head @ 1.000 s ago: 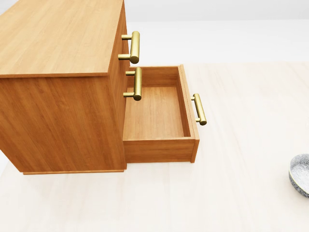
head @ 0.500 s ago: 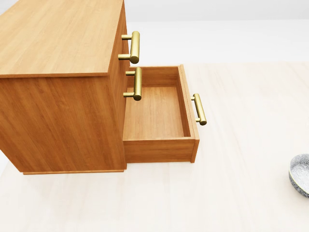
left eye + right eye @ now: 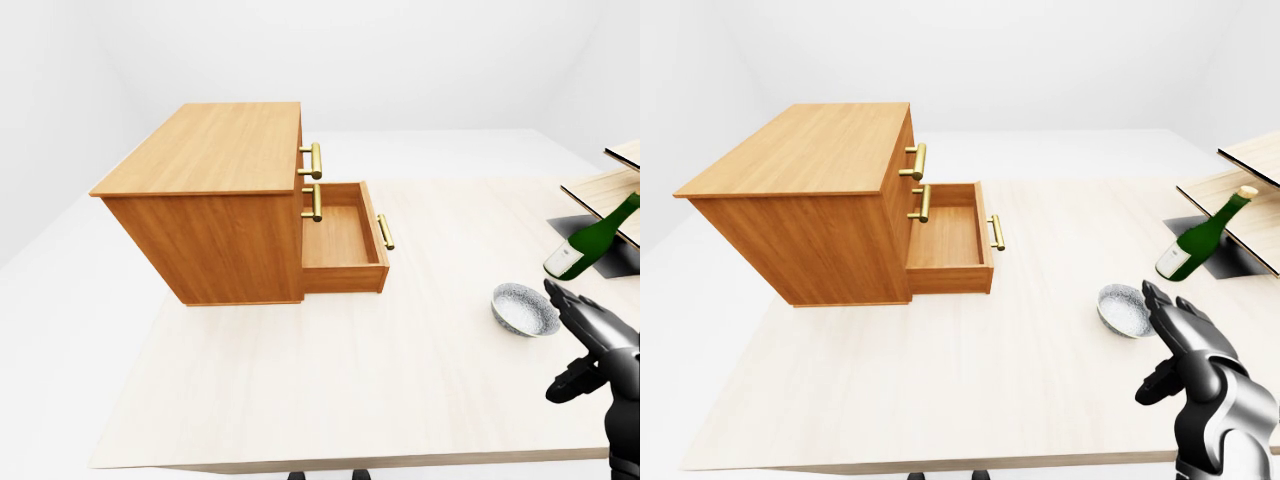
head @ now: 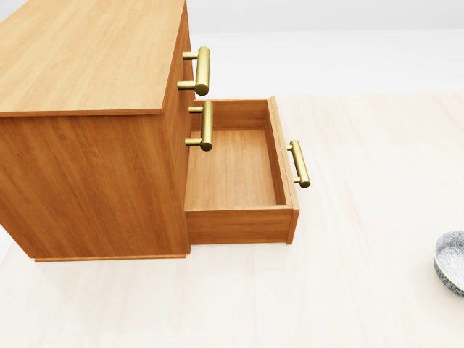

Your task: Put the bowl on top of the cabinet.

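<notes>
A small grey speckled bowl sits on the pale table, right of the wooden cabinet; the head view cuts it off at the right edge. The cabinet's lowest drawer stands pulled out, with nothing in it, and its flat top carries nothing. My right hand hovers just right of the bowl and a little nearer the bottom of the right-eye view, fingers spread, holding nothing. No left hand shows in any view.
A green bottle leans at the right, beside a dark opening and slanted wooden boards. Brass handles stick out from the cabinet's drawer fronts.
</notes>
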### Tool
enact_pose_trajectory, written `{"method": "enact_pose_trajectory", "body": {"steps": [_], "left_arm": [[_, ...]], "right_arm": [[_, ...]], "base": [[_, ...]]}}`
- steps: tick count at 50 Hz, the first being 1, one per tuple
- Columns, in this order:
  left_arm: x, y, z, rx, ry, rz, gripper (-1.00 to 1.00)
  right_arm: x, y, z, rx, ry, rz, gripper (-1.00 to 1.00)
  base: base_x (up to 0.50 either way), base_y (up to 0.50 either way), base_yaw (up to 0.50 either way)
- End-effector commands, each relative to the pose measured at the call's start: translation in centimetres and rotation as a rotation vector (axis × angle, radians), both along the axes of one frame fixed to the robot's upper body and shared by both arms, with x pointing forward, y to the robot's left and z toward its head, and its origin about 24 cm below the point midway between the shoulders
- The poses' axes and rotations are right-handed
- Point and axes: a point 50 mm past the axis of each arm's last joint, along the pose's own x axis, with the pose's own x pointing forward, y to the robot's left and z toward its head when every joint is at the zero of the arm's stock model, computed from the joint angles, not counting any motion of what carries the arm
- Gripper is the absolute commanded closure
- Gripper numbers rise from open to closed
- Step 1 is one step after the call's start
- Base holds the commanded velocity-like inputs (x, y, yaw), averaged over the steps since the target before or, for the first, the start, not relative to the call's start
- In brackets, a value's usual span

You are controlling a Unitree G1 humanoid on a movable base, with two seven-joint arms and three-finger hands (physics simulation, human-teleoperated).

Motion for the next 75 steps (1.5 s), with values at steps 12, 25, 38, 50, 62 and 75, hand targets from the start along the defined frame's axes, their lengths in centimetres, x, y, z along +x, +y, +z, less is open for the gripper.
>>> {"method": "enact_pose_trajectory", "body": {"steps": [12, 25, 38, 50, 62, 75], "left_arm": [[-0.1, 0.0, 0.0, -0.002, -0.002, 0.002, -1.0], [-0.2, 0.0, 0.0, 0.002, -0.004, 0.001, -1.0], [-0.1, 0.0, 0.0, 0.003, 0.0, 0.004, -1.0], [-0.1, 0.1, 0.0, 0.0, 0.001, 0.007, -1.0], [-0.1, 0.1, 0.0, 0.0, -0.002, 0.007, -1.0], [0.1, 0.1, -0.2, -0.003, 0.007, 0.006, -1.0]], "right_arm": [[0.7, -0.8, -1.4, 0.027, 0.077, -0.003, -1.0], [2.0, -0.5, -0.9, 0.005, 0.078, 0.031, -1.0], [3.4, 0.0, -1.1, 0.028, 0.089, 0.067, -1.0], [3.6, 0.7, -2.6, 0.075, 0.132, 0.091, -1.0], [3.4, 0.7, -3.5, 0.09, 0.169, 0.088, -1.0], [2.6, -0.2, -3.8, 0.054, 0.204, 0.056, -1.0]], "base": [[0.0, 0.0, 0.0], [0.0, 0.0, 0.0], [0.0, 0.0, 0.0], [0.0, 0.0, 0.0], [0.0, 0.0, 0.0], [0.0, 0.0, 0.0]]}}
